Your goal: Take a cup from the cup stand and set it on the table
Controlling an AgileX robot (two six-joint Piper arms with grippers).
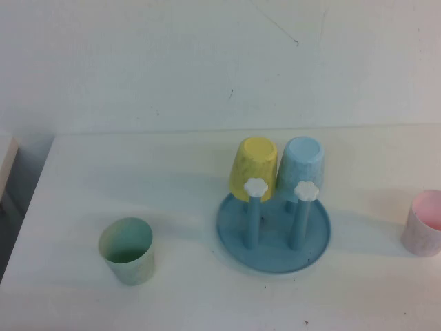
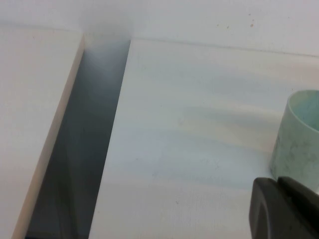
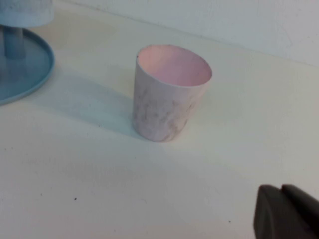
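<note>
On the white table [image 1: 172,289], a yellow tapered cup [image 1: 253,169] drains inverted on the blue pegged stand [image 1: 273,238]; left end effector [image 2: 286,209] and right end effector [image 3: 286,211] sit at the table's opposite ends, both closed and empty.

cup stand [image 1: 273,238]: sitting on the table [image 1: 138,172], right of centre
cup [image 1: 253,169]: sitting upside down on the stand's rear left peg, touching the second cup [image 1: 301,169] inverted on the rear right peg
front pegs [image 1: 254,214]: standing bare before the two cups
third cup [image 1: 128,250]: standing upright on the table, left of the stand, well apart
fourth cup [image 1: 423,222]: standing upright at the table's right edge, right of the stand
left gripper [image 2: 286,209]: hanging near the third cup
right gripper [image 3: 286,211]: hanging near the fourth cup
</note>
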